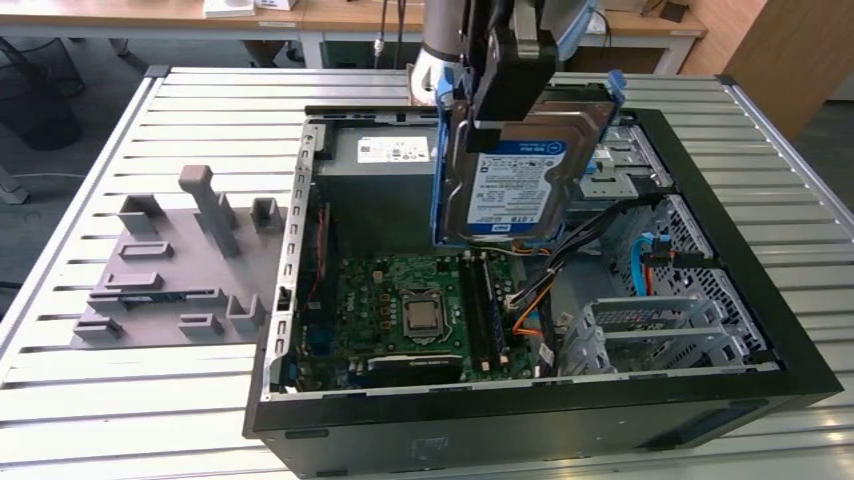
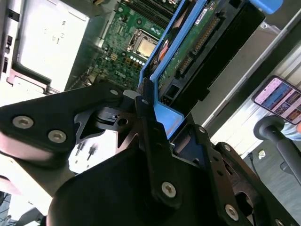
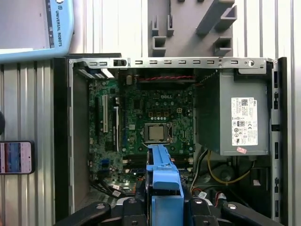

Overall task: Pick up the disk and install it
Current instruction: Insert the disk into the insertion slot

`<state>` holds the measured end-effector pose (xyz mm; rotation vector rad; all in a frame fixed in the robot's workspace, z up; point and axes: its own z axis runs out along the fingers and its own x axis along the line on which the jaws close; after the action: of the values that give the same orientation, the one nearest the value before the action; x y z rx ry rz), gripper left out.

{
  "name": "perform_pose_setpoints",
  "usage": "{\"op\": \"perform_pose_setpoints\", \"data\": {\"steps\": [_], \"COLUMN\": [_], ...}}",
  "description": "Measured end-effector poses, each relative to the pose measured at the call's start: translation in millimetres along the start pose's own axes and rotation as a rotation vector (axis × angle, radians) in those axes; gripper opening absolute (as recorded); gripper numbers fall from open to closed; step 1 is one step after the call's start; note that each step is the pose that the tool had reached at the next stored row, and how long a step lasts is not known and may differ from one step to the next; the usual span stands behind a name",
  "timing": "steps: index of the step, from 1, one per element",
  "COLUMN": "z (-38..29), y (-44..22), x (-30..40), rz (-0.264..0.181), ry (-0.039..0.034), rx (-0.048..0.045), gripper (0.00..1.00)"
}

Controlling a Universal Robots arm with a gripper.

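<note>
In the exterior view the disk [image 1: 514,185], a silver drive with a white-and-blue label in a blue frame, hangs on edge above the middle of the open computer case [image 1: 787,345]. My gripper [image 1: 507,118] is shut on its upper end. In the first wrist view the disk's blue frame [image 3: 163,176] runs out from between the black fingers [image 3: 136,207], over the motherboard [image 3: 155,122]. The second wrist view shows the disk's green circuit side [image 2: 188,44] and blue frame clamped at the gripper [image 2: 157,113].
Inside the case sit a grey power-supply box [image 1: 387,160], the motherboard [image 1: 414,310] and a silver metal cage [image 1: 661,330]. A grey slotted fixture [image 1: 174,265] lies on the slatted table [image 1: 80,400] at the exterior view's left. A phone [image 3: 16,157] lies beside the case.
</note>
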<state>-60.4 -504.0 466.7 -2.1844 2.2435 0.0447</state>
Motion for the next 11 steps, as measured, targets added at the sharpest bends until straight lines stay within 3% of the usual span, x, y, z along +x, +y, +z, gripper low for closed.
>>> {"op": "perform_pose_setpoints", "data": {"steps": [8,11], "z": [0.3,1.2], "y": [-1.4,-11.2], "x": [16.8,18.0], "rz": [0.0,0.0], "ry": [0.0043,0.0046], "rx": [0.0001,0.0001], "gripper": [0.36,0.36]}}
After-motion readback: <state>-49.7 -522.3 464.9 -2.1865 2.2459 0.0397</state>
